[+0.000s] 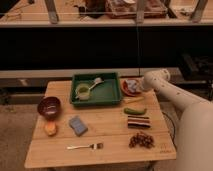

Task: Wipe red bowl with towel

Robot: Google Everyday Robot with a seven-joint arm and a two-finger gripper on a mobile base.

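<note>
Fingers of the white arm's gripper point(136, 88) sit hidden over the bowl; open or closed, I cannot tell.
Small pale grey-white cloth towel point(131, 84) lies in the shallow orange-red round bowl point(128, 90); bowl rests on the wooden table point(105, 142), just right of the green plastic tray point(108, 95).

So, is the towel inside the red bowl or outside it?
Inside: the towel lies in the red bowl, under the gripper, right of the green tray.

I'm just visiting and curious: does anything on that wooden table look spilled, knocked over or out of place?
Nothing looks spilled or broken. One oddity: a utensil lies propped on the yellow-green cup in the green tray. The gripper is over the red bowl, where the towel sits.
</note>
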